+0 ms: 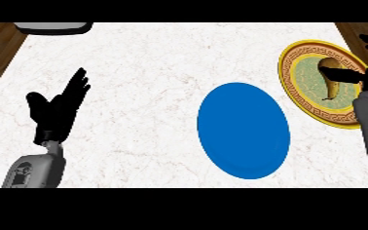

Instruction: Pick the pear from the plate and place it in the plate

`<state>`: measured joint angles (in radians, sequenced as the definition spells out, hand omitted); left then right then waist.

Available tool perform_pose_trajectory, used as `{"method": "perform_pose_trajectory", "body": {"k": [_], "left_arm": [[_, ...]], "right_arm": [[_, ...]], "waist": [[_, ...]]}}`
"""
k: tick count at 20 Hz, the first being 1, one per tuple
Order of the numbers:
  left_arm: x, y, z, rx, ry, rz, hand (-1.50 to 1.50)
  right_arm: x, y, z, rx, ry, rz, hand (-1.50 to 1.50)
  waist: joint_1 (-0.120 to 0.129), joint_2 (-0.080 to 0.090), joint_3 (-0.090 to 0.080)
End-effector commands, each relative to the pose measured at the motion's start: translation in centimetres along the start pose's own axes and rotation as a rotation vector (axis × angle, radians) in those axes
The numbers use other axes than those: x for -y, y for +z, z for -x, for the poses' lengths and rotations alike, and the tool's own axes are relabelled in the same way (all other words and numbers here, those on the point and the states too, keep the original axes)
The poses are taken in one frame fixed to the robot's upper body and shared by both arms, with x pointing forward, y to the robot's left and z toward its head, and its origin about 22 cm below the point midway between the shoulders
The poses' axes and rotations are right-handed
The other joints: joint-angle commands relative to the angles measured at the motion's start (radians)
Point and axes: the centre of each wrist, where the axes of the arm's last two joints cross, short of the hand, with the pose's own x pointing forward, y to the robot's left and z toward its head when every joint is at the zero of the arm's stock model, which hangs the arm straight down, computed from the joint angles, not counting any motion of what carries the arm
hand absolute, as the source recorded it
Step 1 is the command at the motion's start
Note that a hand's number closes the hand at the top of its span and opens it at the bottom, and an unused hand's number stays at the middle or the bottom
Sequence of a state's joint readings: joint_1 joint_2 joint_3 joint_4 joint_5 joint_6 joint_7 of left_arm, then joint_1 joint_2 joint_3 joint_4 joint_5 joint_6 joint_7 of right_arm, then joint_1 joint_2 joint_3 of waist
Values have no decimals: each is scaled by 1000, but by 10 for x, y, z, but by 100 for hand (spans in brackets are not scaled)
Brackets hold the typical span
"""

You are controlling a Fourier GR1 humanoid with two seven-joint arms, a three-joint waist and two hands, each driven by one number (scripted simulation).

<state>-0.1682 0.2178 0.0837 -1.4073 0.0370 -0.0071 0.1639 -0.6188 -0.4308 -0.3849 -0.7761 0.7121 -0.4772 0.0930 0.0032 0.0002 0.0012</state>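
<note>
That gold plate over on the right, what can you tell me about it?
The gold plate is round, with a yellow-gold rim bearing a dark patterned band and a pale green centre. It looks like glazed ceramic. It lies flat on the white marble counter near the right edge, apart from the blue plate. A brownish pear rests on it, with the right hand reaching over it.

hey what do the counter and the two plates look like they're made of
Counter: looks like polished white marble, with faint grey-brown veining. Blue plate: plain matte, uniformly coloured, maybe plastic or glazed ceramic. Gold-rimmed plate: probably decorated ceramic, with patterned gold border and greenish centre.
</note>
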Motion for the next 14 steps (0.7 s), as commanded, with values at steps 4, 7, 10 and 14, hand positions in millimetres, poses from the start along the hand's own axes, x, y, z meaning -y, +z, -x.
{"method": "perform_pose_trajectory", "body": {"k": [4, 7, 10, 14], "left_arm": [[5, 2, 18, -10, 5, -5, 0], [1, 3, 3, -18, 10, -14, 0], [-6, 11, 5, -15, 5, -28, 0], [-12, -5, -10, -5, 9, -5, 0]], "right_arm": [[18, -3, -39, 181, -324, 102, -150], [14, 12, -46, 68, -471, 78, -150], [43, -3, -37, -22, -572, -35, -150], [41, 15, -16, -38, -663, -80, -150]], "waist": [[-8, -2, -1], [-11, -6, -1], [-10, -8, -1], [-10, -2, -1]]}}
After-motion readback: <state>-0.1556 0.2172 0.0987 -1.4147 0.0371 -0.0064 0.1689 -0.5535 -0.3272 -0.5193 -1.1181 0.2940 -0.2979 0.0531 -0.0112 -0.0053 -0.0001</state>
